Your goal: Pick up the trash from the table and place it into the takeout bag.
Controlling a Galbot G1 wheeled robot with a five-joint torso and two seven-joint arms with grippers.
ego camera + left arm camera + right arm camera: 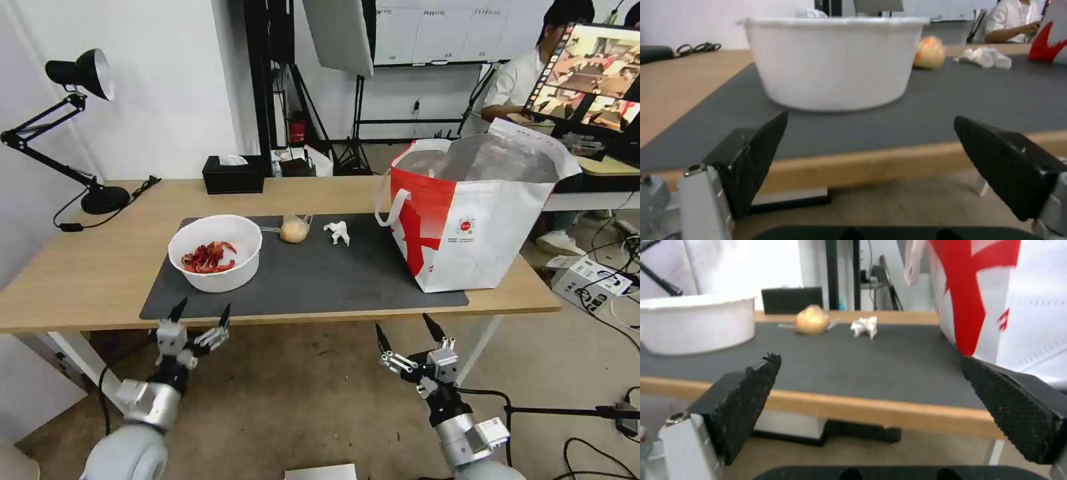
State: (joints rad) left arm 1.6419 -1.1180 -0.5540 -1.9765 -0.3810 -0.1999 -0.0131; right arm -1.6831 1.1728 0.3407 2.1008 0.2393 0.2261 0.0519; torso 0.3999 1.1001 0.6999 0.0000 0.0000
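On the dark grey mat [320, 280] of the light-wood table [87, 267] stands a white round bowl [215, 252] with red crayfish shells. To the right of it lie a small clear bag with a yellowish lump [294, 229] and a crumpled white tissue [337, 232]. The boxy white and red takeout bag [473, 213] stands open at the mat's right end, foil lining showing. My left gripper [202, 312] hangs open just before the table's front edge, facing the bowl [831, 63]. My right gripper [405, 331] is open too, below the front edge, facing the mat [853, 356] and the bag [1000, 296].
A black tissue box [233, 175] sits at the table's back edge. A black desk lamp [80, 73] stands on the left end with its cord. Cables and a box lie on the floor at the right. A second desk with a monitor [593, 73] is behind the bag.
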